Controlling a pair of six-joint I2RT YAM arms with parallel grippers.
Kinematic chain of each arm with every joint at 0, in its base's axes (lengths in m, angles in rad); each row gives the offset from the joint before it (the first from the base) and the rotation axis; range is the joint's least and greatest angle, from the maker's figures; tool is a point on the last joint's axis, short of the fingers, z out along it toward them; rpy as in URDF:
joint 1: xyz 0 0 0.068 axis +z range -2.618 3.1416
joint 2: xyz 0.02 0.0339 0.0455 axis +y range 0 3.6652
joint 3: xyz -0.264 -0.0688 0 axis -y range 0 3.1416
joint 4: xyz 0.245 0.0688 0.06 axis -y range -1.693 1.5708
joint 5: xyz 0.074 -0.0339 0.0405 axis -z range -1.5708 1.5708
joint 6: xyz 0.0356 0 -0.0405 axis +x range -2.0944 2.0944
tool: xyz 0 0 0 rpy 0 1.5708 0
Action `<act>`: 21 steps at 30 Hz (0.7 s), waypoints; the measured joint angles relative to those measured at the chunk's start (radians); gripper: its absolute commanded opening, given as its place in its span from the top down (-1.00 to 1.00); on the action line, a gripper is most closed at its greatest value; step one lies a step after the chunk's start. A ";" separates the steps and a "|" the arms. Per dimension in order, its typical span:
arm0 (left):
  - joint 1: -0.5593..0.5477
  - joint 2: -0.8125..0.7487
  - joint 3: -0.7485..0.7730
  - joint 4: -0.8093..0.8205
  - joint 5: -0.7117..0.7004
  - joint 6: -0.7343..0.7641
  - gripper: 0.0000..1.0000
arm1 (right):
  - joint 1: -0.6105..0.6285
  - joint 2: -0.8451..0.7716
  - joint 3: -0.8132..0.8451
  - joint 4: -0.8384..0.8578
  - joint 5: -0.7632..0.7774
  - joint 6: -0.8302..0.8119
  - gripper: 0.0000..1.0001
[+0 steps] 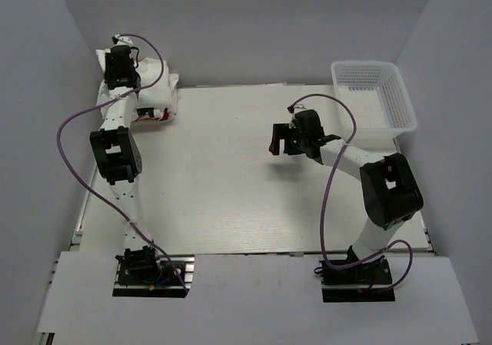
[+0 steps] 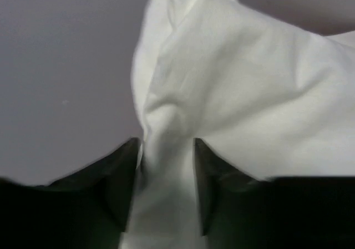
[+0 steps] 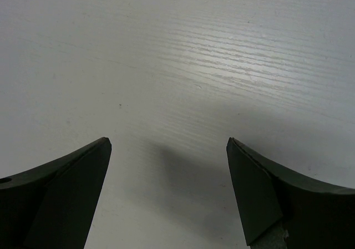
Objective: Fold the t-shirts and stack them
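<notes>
left gripper (image 2: pixel 166 155): opening to let go of a bunched fold of white cloth; in our left wrist view the fabric fills the gap between the two dark fingers and fans out above them
the t-shirts (image 1: pixel 156 86): a crumpled white heap at the table's 10 to 11 o'clock corner, close to the back wall, with a bit of red print showing at its near edge
right gripper (image 3: pixel 169 149): released, jaws spread wide over bare table (image 1: pixel 231 199), nothing between them
basket (image 1: pixel 401 99): at 1 to 2 o'clock, well apart from the heap
nearer arm: the left, already on the cloth; the right hangs right of the table's centre, well apart from it
direction that matters: from the right gripper the heap lies toward 9 to 10 o'clock; from the heap the open table lies toward 4 to 5 o'clock
long axis: we cannot tell, the cloth is too bunched to show hem or shoulders
step in hand, as we judge it: releasing one shirt onto the heap
next move, as we judge it: open the left gripper wider and leave the cloth on the heap
</notes>
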 measured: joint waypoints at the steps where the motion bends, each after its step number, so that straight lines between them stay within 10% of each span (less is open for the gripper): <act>1: 0.000 0.000 0.000 0.013 -0.016 0.006 -0.39 | 0.000 0.004 0.006 -0.006 0.001 0.000 -0.81; 3: -0.001 0.000 0.001 0.038 -0.042 0.006 -0.99 | 0.000 0.008 0.013 -0.011 0.001 0.000 -0.81; 15: -0.011 -0.040 -0.061 0.034 -0.087 -0.072 -1.00 | 0.000 -0.011 0.008 -0.013 0.001 0.008 -0.81; 21: -0.027 -0.142 -0.145 -0.104 0.105 -0.267 -1.00 | 0.000 -0.196 -0.121 0.010 0.005 0.028 -0.81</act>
